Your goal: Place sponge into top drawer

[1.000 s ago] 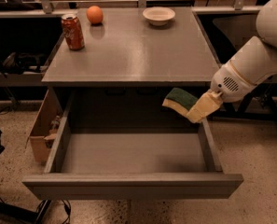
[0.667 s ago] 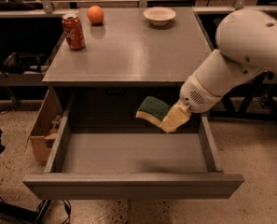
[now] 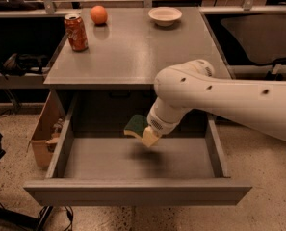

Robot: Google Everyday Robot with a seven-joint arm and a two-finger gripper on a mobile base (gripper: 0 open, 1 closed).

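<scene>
The pincer [image 3: 146, 134] hangs inside the mouth of the open top drawer [image 3: 137, 193], just below the front edge of the table [image 3: 133, 57] and about midway along that edge. It is pinching the sponge [image 3: 135, 124] by its right end, with one pale finger [image 3: 150, 137] showing under the block. A second ago the pincer and sponge were off toward the front right corner of the table, above the drawer's right wall. Since then they have swung left and dropped lower, and the white arm [image 3: 219, 97] now reaches across the right half of the drawer. The sponge is held clear of the drawer floor, over the rear middle of the drawer. Its long axis runs roughly parallel to the table's front edge and is tipped, with the free end pointing toward the left side. The dark green face is turned up and slightly back, and a strip of yellow foam shows along the lower left edge. On the table, a red can [image 3: 76, 32] stands near the back left corner with an orange [image 3: 98, 14] just behind it, and a white bowl [image 3: 165, 16] sits by the back edge right of centre. A cardboard box [image 3: 42, 131] stands on the floor against the drawer's left wall.
</scene>
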